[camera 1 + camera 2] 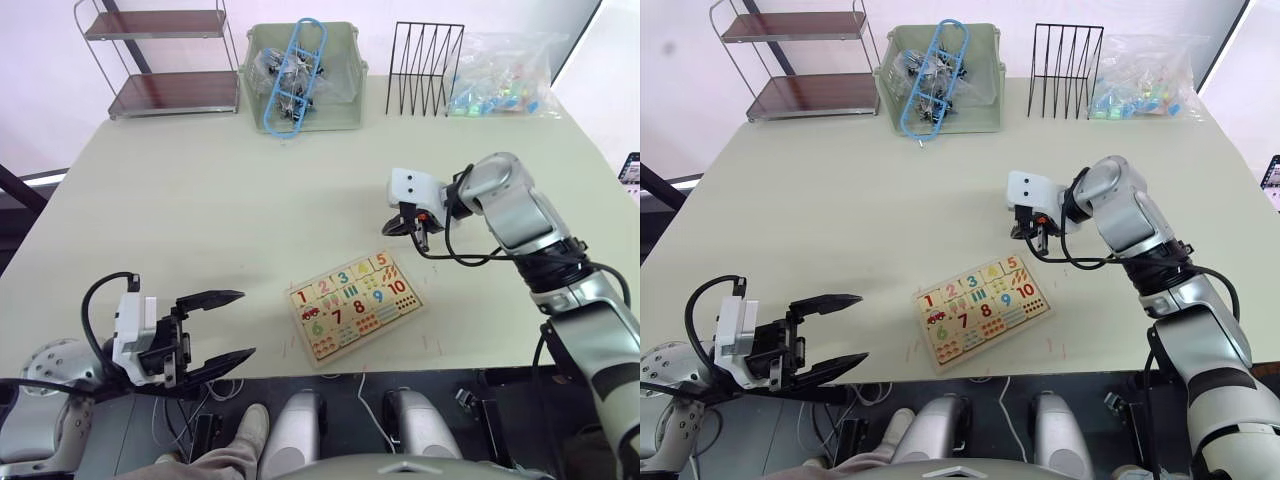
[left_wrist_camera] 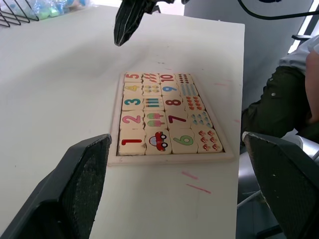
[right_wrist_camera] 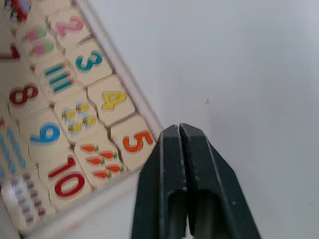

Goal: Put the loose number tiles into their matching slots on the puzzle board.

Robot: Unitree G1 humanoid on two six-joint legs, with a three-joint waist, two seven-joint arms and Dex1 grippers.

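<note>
Left wrist view shows the flat light-wood puzzle board near the table's front edge, its five small square number tiles, 1 to 5, all seated in the top-row slots. Above the board's far corner by the 5, the right gripper hangs with its black fingers pressed together, empty. At the table's near-left edge, the left gripper is spread wide, holding nothing.

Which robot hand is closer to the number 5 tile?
The right. The right gripper hangs just past the board's corner beside the 5 tile. The left gripper sits off the board's opposite end.
</note>
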